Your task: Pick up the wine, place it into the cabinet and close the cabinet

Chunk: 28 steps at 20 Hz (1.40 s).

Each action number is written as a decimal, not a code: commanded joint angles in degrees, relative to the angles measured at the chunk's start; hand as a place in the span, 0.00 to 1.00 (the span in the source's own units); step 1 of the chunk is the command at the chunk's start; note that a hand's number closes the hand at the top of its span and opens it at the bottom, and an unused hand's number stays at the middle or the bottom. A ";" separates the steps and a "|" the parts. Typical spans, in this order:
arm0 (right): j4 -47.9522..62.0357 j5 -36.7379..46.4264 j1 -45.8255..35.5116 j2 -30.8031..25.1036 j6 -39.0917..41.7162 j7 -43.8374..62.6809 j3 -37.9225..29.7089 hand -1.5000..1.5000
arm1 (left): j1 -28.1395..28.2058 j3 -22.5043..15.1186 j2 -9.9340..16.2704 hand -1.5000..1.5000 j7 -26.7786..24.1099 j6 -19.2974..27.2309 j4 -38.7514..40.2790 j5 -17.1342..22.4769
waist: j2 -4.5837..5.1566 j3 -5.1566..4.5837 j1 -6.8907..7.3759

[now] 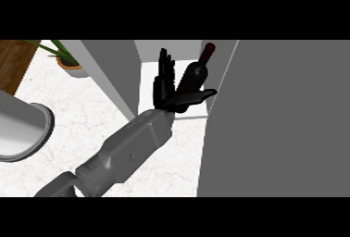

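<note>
The wine (194,76) is seen tilted inside the open cabinet (287,115), just beside the spread, straightened fingers of the one visible hand (171,90), and could be toppled if brushed during withdrawal, since it is not gripped.

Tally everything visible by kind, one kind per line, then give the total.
Wine bottle: 1
Potted plant: 1
Cabinet: 1
Cabinet door: 1
Grey round vessel at the left edge: 1
Robot hand: 1
Total: 6
</note>
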 commanded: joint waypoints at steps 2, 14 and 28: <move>-0.40 0.90 0.94 0.25 -0.19 0.26 1.18 0.00 | 1.28 -2.69 -0.03 0.00 -1.57 2.08 -5.97 0.70 | -0.35 0.02 0.95; -6.37 2.17 5.06 0.02 -1.83 2.54 0.96 0.00 | 11.14 -2.41 -0.02 0.00 -4.73 1.59 -11.31 -8.45 | -0.94 0.03 3.50; -4.80 5.59 4.67 1.15 -3.06 1.05 2.32 0.00 | 25.45 -3.52 11.26 0.00 2.00 3.18 -38.79 -22.40 | -1.17 0.04 4.60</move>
